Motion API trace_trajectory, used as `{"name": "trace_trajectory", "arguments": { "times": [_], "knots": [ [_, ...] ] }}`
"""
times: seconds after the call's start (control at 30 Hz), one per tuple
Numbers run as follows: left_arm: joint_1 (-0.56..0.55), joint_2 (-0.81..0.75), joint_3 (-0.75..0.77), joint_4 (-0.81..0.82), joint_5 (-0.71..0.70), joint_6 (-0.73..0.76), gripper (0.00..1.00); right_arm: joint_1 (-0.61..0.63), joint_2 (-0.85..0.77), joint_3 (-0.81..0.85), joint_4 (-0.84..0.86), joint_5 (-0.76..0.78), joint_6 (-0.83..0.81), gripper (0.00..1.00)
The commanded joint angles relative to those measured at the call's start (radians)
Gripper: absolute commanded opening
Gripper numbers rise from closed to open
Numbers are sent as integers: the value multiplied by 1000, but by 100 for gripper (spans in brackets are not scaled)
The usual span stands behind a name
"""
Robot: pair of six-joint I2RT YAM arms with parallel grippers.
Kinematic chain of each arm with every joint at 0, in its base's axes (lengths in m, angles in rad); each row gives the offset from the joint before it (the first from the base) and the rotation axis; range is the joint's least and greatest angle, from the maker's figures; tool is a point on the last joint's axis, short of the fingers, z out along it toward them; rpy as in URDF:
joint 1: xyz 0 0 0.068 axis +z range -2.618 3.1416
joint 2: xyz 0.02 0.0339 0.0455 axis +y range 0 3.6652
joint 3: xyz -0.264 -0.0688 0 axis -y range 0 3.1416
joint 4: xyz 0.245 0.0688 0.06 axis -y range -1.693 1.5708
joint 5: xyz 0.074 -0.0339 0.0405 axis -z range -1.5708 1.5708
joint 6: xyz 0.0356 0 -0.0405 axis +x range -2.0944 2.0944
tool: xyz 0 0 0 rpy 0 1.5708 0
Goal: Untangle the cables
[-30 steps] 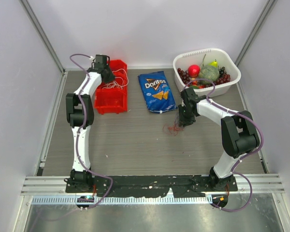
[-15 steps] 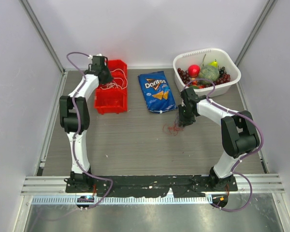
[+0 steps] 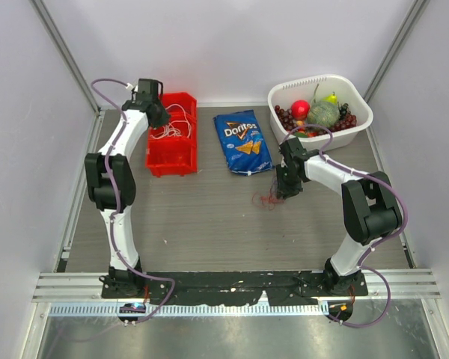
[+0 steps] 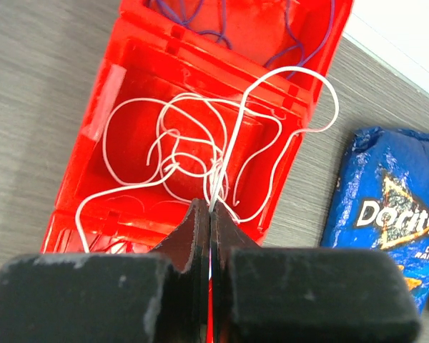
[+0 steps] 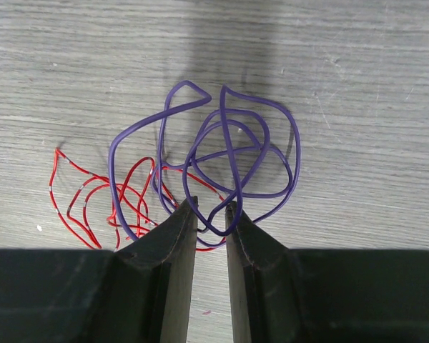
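Observation:
A white cable (image 4: pixel 236 136) loops over the red bin (image 4: pixel 93 186). My left gripper (image 4: pixel 210 207) is shut on one strand of it, above the bin's middle compartment. In the top view that gripper (image 3: pixel 156 116) hangs over the bin's (image 3: pixel 172 161) back left corner. A purple cable (image 5: pixel 232 143) and a red cable (image 5: pixel 79 193) lie tangled on the table. My right gripper (image 5: pixel 211 207) is open just above them, and a purple loop dips between its fingertips. From above, this tangle (image 3: pixel 268 199) lies just left of the right gripper (image 3: pixel 284 191).
More purple-blue cable (image 4: pixel 200 14) lies in the red bin's far compartment. A blue Doritos bag (image 3: pixel 243 142) lies between the bin and the right arm. A white basket (image 3: pixel 359 127) of fruit stands at the back right. Walls close in the table.
The left arm has swung back and to the left over the bin, and its jaws have shut on the white cable. The right arm has not moved.

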Motion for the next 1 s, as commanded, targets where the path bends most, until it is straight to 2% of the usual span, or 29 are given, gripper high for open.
{"name": "trace_trajectory", "arguments": {
  "times": [0.0, 0.13, 0.27, 0.37, 0.5, 0.7, 0.97],
  "knots": [
    [6, 27, 97, -183, -93, -129, 0, -3, -54, -4, 22, -9, 4, 28],
    [22, 88, 173, -244, -58, -195, 0, -2, -59, -6, 25, -9, 3, 28],
    [23, 172, 311, -390, -79, -248, 0, -3, -66, -10, 25, -2, 4, 28],
    [28, 198, 342, -421, -91, -296, 0, -3, -68, -12, 22, 2, 1, 28],
    [36, 206, 315, -335, -47, -324, 0, -3, -62, -9, 21, 2, 1, 28],
    [55, 297, 390, -306, -21, -367, 0, -3, -57, -9, 16, 4, 0, 28],
    [85, 358, 367, -122, 39, -400, 0, -3, -48, -3, -1, 14, -3, 28]
  ]
}}
